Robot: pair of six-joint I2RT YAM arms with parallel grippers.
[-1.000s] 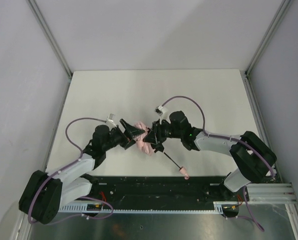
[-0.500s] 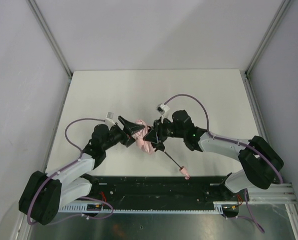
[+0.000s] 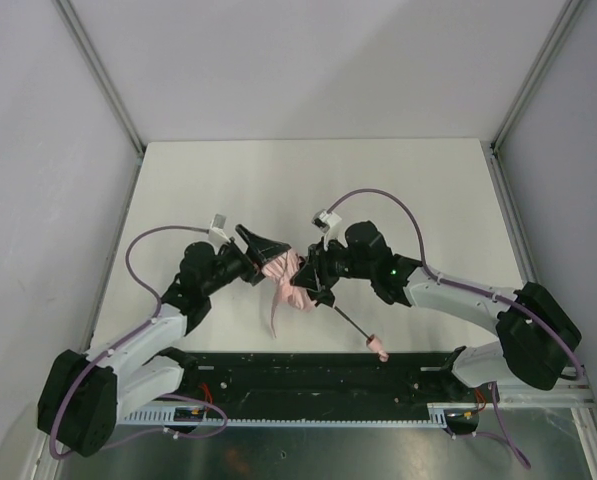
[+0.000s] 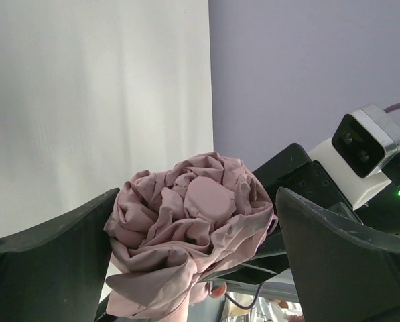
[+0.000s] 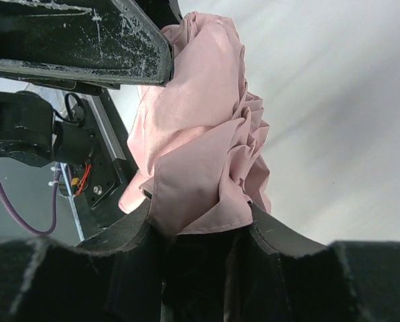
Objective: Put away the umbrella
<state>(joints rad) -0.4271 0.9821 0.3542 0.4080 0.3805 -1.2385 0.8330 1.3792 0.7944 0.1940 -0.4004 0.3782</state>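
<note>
A: Top external view: the pale pink fabric folding umbrella (image 3: pixel 290 282) sits bunched between the two arms, over the near middle of the white table (image 3: pixel 228 180). Its thin black metal shaft (image 3: pixel 346 320) runs toward the near edge, ending in the small pink handle (image 3: pixel 377 348).

B: Who has it?

A: The right end effector (image 5: pixel 193 235) is clenched on the gathered canopy folds. The left end effector (image 4: pixel 193 268) is spread wide, its fingers (image 4: pixel 45 268) on either side of the canopy tip, gripping nothing.

B: What could go wrong?

A: I'd judge the grip is on loose cloth as well as the shaft, so the fabric may slide out. One flap (image 3: pixel 275 310) hangs free below the bundle and could snag. If the left fingers close off-centre, they could push the bundle askew.
</note>
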